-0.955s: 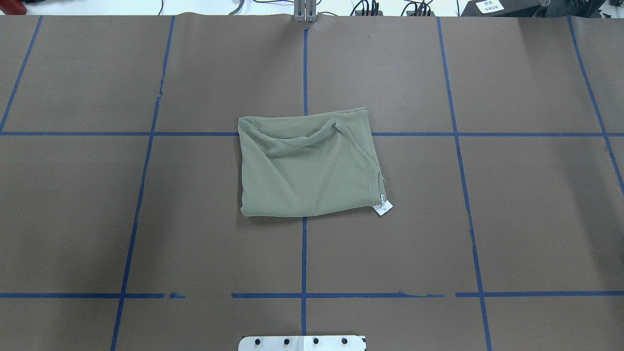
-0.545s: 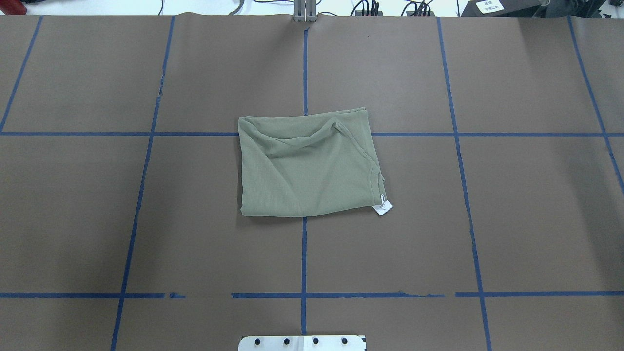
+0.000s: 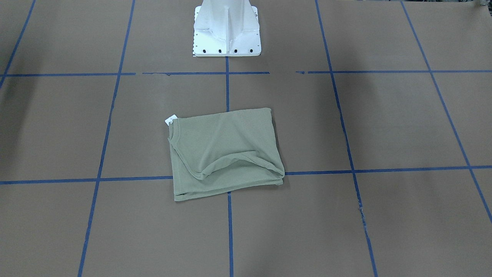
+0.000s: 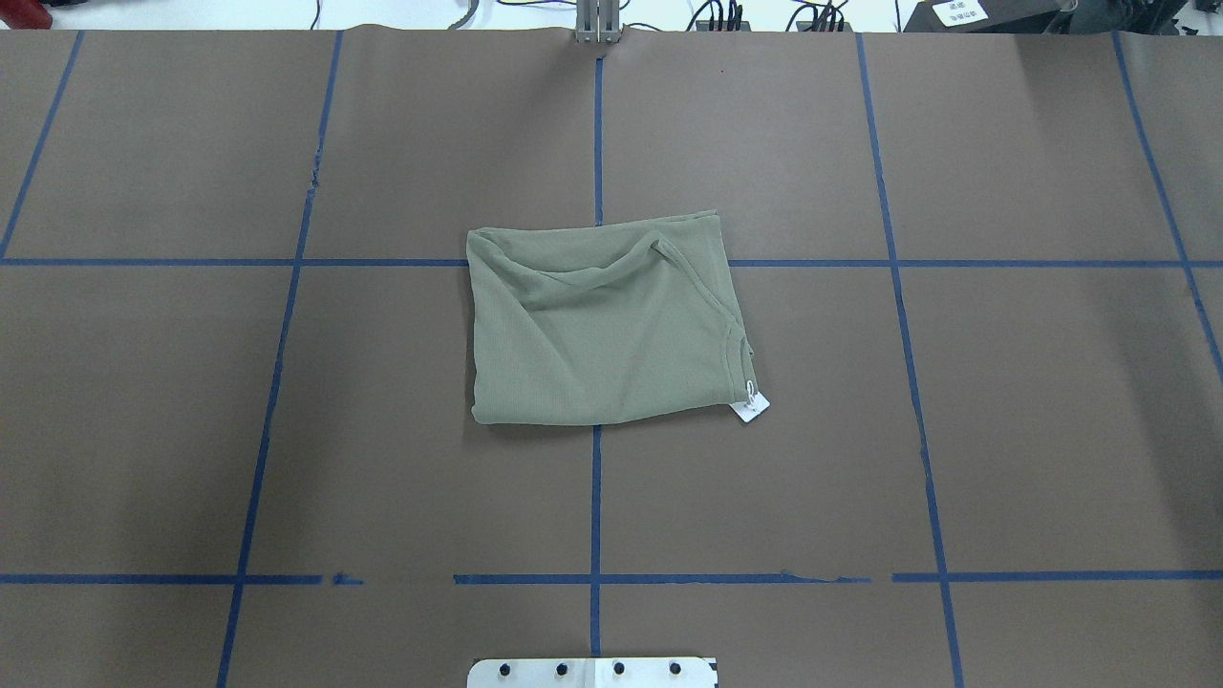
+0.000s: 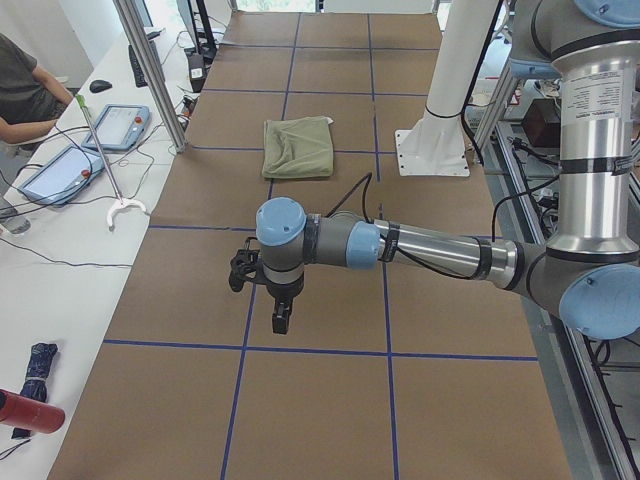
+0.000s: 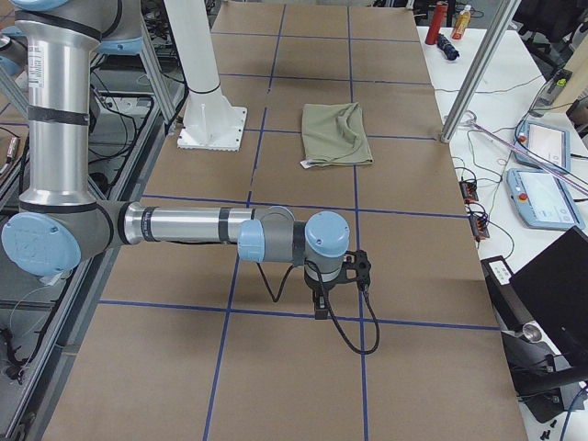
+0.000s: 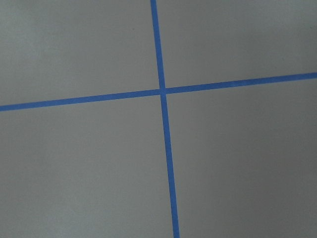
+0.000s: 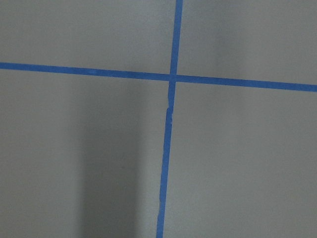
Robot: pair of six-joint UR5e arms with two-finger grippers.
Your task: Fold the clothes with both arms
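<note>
Reference: white pedestal base point(image 3: 226, 34). Just in front of it, shirt point(image 4: 592, 334) lies flat on the table point(image 4: 1051, 430), folded to a rough rectangle across the centre tape line point(image 4: 595, 497). White tag point(image 4: 750, 406) pokes out at the corner nearest the base, robot's right. Further out: left gripper point(image 5: 283, 318) well off the base's left, right gripper point(image 6: 320, 308) well off its right. Both point down, clear of the shirt. Finger spacing: can't tell on either.

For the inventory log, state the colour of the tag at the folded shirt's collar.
White. The tag on the shirt shows best in the overhead exterior view.
</note>
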